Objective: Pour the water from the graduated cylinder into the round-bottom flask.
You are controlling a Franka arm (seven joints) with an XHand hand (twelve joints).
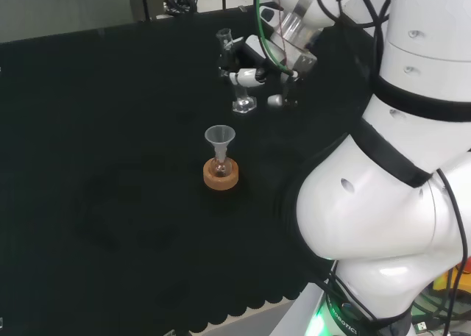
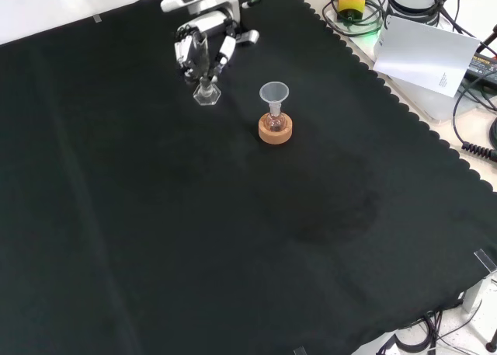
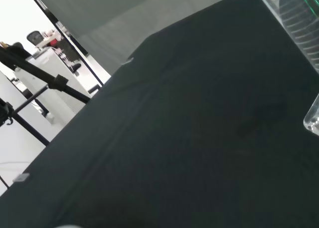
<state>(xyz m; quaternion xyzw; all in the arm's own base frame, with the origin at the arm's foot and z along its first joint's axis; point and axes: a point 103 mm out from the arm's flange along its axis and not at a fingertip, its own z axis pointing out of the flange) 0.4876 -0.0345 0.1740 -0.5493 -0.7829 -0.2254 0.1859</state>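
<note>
Black cloth [image 2: 233,238]; cylinder [image 2: 206,91] between fingers [image 2: 225,50]

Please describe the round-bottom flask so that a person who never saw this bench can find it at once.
On the black cloth, look beside the robot's hand, which is at a clear graduated cylinder on a flat base. In the front view, just right of that cylinder sits a cork ring. The round-bottom flask rests in that ring, and it alone carries a clear funnel in its neck.

bench: black cloth [image 2: 233,238] with scalloped edge | right of the cloth in front view: white paper sheet [image 2: 423,53], tangled cables [image 2: 466,99] | beyond the cloth in wrist view: pale floor [image 3: 99,33], black stands [image 3: 35,78], office chair [image 3: 35,37]
</note>
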